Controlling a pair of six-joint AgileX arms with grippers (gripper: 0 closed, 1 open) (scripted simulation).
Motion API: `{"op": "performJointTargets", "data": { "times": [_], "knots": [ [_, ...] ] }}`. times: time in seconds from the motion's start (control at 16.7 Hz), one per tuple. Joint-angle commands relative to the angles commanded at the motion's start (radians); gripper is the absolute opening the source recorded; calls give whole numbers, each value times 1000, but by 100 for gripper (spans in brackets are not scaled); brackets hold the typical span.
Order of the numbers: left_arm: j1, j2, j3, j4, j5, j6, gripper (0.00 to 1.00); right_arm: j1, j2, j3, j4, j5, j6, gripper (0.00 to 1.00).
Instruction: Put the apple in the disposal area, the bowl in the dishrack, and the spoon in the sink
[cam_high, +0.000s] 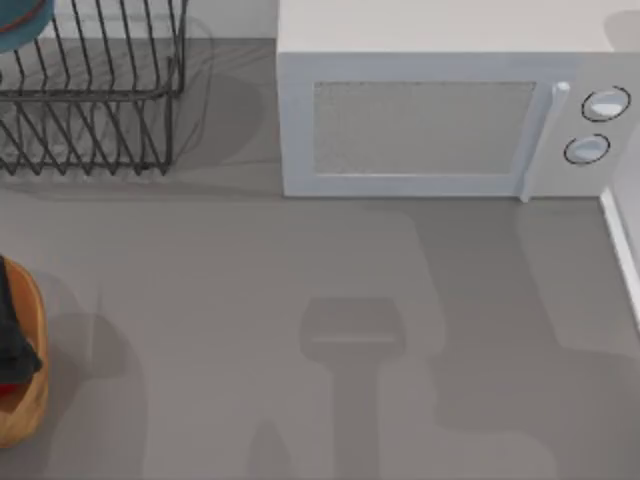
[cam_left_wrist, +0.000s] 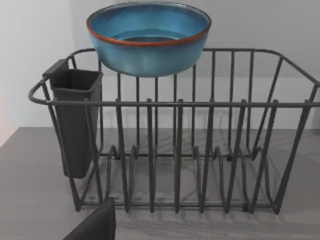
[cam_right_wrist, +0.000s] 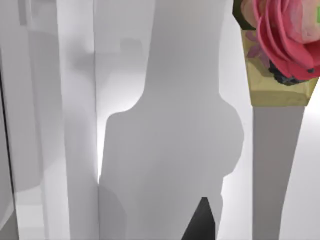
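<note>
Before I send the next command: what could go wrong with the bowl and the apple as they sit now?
The bowl seems perched at the rear top wire of the dishrack, not down inside it; a nudge could tip it off. The apple shows as a red sliver in the disposal area, so its seating is unconfirmed.

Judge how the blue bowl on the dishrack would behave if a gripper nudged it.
The bowl sits high on the dishrack back wires, so it would probably tip or slide off. Its glossy glaze suggests slipperiness, and it looks stiff and likely breakable.
</note>
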Motion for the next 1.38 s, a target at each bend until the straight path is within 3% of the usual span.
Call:
{"op": "performJointTargets", "data": {
  "times": [0.36, 1.14, 1.38],
  "knots": [
    [0, 0, 0, 0, 0, 0, 100, 2, 46, 51, -29, 1, 1, 0],
    [0, 0, 0, 0, 0, 0, 100, 2, 46, 51, -29, 1, 1, 98],
    [0, 0, 0, 0, 0, 0, 100, 2, 46, 51, -29, 1, 1, 100]
  ]
}}
